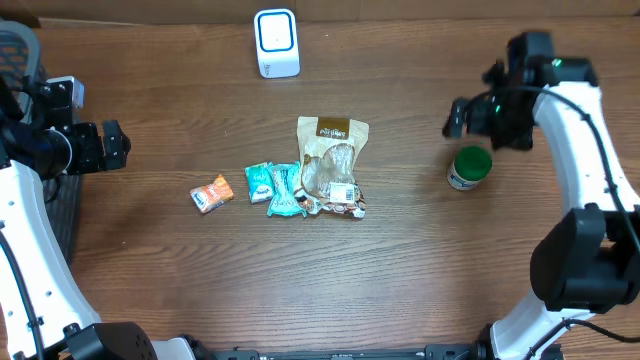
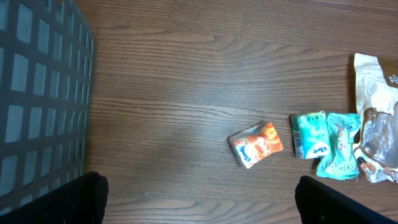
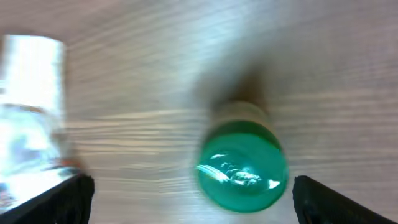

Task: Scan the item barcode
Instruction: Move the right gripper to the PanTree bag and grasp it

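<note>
Brown counter [image 1: 400, 280]: left pincer [image 1: 118, 146] and right pincer [image 1: 458, 118] are spread. Jar [image 1: 469, 167] at 3 o'clock could be tipped by a bump.

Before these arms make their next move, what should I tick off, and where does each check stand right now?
1. right gripper open and clear of the green-lidded jar: ok; in the wrist view the jaws stand wide on either side of the lid.
2. jar standing upright, lid up: ok.
3. left gripper open and empty: ok.
4. scanner unobstructed at the far side: ok.
5. teal packets lying free of the brown bag: not ok; the nearer one touches the bag.
6. a barcode facing up on any item: ok; the brown bag's is facing up.
</note>
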{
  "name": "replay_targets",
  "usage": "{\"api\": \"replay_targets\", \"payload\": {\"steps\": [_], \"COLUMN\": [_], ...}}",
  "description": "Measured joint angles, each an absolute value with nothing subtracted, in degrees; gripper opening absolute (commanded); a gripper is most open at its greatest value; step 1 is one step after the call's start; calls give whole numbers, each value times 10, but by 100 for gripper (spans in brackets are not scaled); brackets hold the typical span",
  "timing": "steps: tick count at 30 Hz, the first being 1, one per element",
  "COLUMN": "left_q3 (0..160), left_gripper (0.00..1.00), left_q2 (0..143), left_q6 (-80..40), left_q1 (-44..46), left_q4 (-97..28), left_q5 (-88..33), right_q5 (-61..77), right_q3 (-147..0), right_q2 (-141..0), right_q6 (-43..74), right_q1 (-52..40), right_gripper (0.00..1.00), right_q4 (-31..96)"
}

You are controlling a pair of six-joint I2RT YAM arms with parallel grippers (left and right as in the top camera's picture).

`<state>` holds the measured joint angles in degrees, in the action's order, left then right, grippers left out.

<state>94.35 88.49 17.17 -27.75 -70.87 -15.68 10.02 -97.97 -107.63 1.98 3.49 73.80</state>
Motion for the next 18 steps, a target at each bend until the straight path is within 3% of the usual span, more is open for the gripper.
{"api": "replay_targets", "payload": {"steps": [6, 10, 16, 18], "left_q3": [943, 943, 943, 943], "left_gripper": [100, 100, 100, 99], "left_q2": [885, 885, 885, 885], "left_q6": [172, 172, 172, 172], "left_q1": [-277, -277, -277, -277], "left_q4": [-709, -709, -709, -709], "left_q5": [-157, -157, -157, -157], "right_q5": [295, 362, 344, 318], "right_q3": [-1054, -1053, -1015, -991], "right_q2": [-1075, -1075, -1075, -1075], "right_q6": [20, 22, 66, 99], "right_q1": [29, -3, -116, -165], "right_gripper": [99, 81, 67, 54], "right_q4": [756, 739, 673, 642]}}
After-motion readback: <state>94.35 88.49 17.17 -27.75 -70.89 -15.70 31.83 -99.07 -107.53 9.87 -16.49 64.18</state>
